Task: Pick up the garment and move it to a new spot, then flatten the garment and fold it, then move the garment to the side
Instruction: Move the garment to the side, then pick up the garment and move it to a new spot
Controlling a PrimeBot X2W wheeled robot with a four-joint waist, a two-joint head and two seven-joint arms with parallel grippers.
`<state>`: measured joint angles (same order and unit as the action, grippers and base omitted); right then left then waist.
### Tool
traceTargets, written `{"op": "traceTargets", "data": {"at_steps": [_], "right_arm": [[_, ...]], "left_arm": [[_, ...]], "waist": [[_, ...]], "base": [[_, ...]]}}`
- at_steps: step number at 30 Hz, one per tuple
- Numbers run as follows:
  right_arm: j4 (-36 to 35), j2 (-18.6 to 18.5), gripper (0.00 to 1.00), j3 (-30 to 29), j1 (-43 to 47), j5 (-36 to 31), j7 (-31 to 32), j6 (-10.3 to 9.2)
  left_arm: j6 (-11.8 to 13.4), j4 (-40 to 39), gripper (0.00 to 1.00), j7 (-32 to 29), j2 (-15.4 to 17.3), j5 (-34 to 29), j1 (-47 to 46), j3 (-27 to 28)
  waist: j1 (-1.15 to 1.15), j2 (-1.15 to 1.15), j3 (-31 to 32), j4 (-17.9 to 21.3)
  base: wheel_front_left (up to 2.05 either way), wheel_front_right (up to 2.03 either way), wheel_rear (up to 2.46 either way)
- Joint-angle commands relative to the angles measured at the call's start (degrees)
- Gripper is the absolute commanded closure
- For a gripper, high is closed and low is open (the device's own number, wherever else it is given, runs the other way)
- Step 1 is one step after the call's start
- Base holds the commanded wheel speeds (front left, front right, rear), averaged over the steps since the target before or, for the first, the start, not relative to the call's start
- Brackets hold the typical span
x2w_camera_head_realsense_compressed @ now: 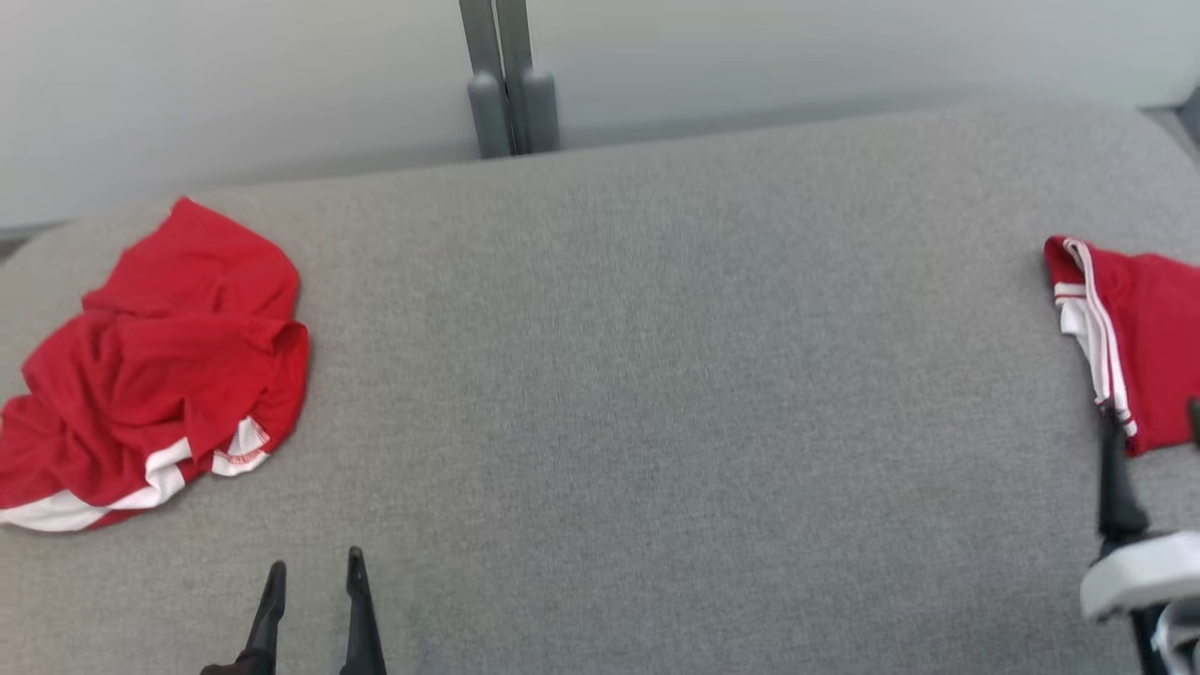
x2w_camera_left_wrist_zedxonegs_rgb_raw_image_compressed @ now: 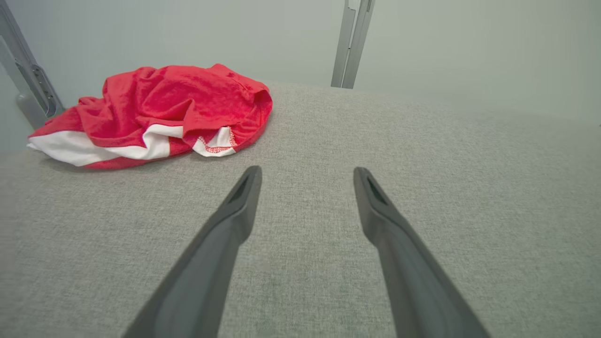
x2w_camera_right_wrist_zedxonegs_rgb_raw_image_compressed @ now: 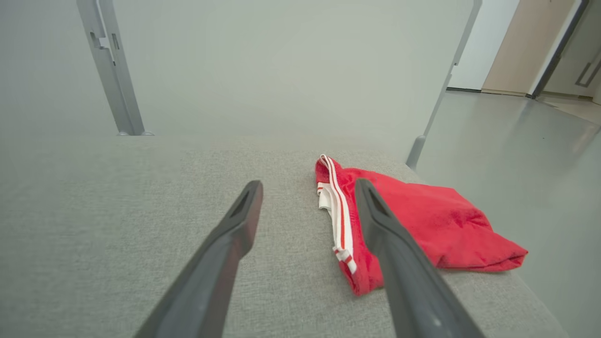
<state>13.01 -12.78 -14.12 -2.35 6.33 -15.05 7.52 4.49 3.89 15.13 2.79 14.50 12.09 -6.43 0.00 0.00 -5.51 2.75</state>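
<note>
1. Head view first: the folded garment (x2w_camera_head_realsense_compressed: 1153,337) lies at the far right of the grey padded table (x2w_camera_head_realsense_compressed: 656,375) and runs off the picture's right side (so its full length can't be judged from here).
2. Its white-and-red striped band faces the table's middle. The band runs from far to near, slanting slightly rightward as it comes closer.
3. Right wrist view gives the shape: the folded garment (x2w_camera_right_wrist_zedxonegs_rgb_raw_image_compressed: 422,220) is a flat red packet. It is longest from the striped band out to the table's right edge, which its outer corner reaches.
4. Look at it: bright red fabric, white trim with thin red lines, layers stacked on one another.
5. The right gripper (x2w_camera_right_wrist_zedxonegs_rgb_raw_image_compressed: 307,184) hangs above it with fingers spread wide and nothing pinched. In the head view the right gripper (x2w_camera_head_realsense_compressed: 1153,412) sits at the packet's near edge.
6. The left gripper (x2w_camera_left_wrist_zedxonegs_rgb_raw_image_compressed: 307,171) is spread too and empty, low over bare table. The head view puts the left gripper (x2w_camera_head_realsense_compressed: 316,562) at the near left.
7. Over on the left, a crumpled garment (x2w_camera_head_realsense_compressed: 159,366) sits in a heap, red with a broad white hem on its near side, well apart from the folded one.
</note>
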Motion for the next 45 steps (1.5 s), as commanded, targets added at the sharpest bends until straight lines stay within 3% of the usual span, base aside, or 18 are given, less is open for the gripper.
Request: {"op": "traceTargets", "data": {"at_steps": [1,5,14,45], "right_arm": [[-1.9,0.7,0.00,1.6,2.9,-0.2,-0.2,-0.06],[-4.9,4.3,0.00,3.9,9.0,-1.0,-0.2,-0.07],[-6.0,7.9,0.00,9.8,15.6,-2.9,-0.2,-0.06],[-7.3,8.9,0.00,8.8,15.8,-3.3,-0.2,-0.06]], "left_arm": [[-0.5,0.3,0.00,0.0,0.2,0.0,0.3,0.5],[-1.5,1.2,0.00,0.0,0.2,-0.5,0.1,0.6],[-1.4,2.5,0.00,0.0,0.2,-0.1,-0.4,0.3],[-3.3,3.4,0.00,0.0,0.2,-1.8,-0.9,-0.1]], "waist": [[0.00,0.00,6.3,-0.1],[0.00,0.00,7.3,0.0],[0.00,0.00,8.7,-0.1],[0.00,0.00,8.7,-2.5]], "base": [[0.00,0.00,0.00],[0.00,0.00,0.00],[0.00,0.00,0.00],[0.00,0.00,0.00]]}}
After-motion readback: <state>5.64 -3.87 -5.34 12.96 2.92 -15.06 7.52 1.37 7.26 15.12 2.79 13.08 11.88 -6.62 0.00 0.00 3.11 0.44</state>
